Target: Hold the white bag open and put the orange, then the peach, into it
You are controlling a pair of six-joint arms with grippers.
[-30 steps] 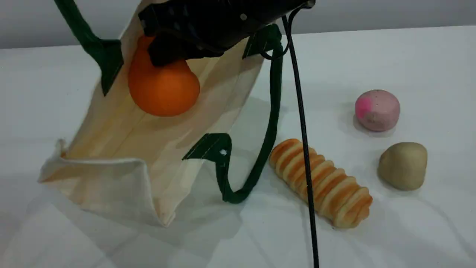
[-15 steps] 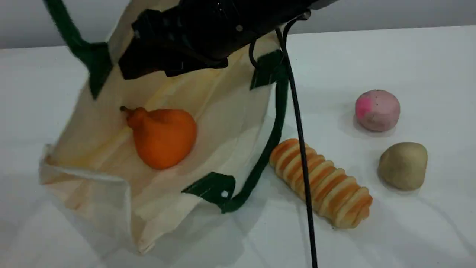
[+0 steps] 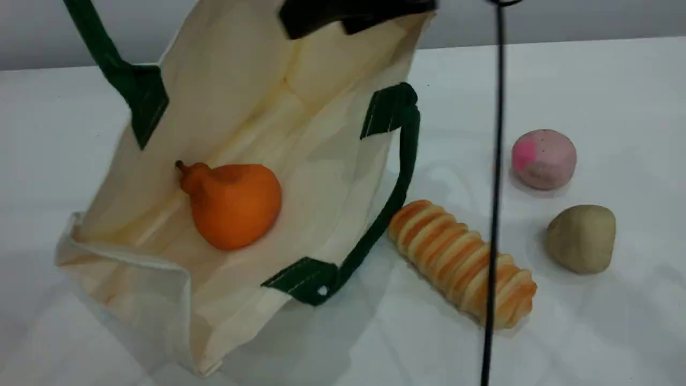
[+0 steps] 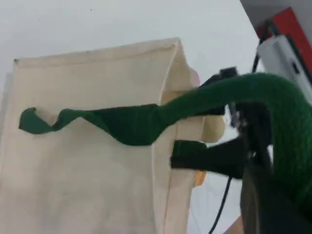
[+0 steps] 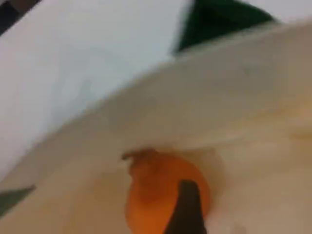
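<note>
The white bag [image 3: 321, 161] lies tilted on the table with its mouth held wide toward the camera. One green handle [image 3: 102, 48] rises out of the top left; in the left wrist view this handle [image 4: 234, 92] runs into my left gripper [image 4: 282, 195], which is shut on it. The orange [image 3: 230, 203] rests on its side inside the bag, stem to the left, touching no gripper. Above the bag's far rim my right gripper [image 3: 348, 13] is open and holds nothing; its fingertip [image 5: 187, 209] shows over the orange [image 5: 156, 195]. The peach [image 3: 544, 159] sits on the table at the right.
A ridged striped bread roll [image 3: 463, 262] lies just right of the bag's lower green handle [image 3: 391, 203]. A tan lump [image 3: 581, 237] sits below the peach. A black cable [image 3: 496, 187] hangs down in front of the roll.
The right gripper let go of the orange, which dropped into the bag and settled on its side. That gripper then rose and moved right, cable with it. The bag mouth opened wider.
</note>
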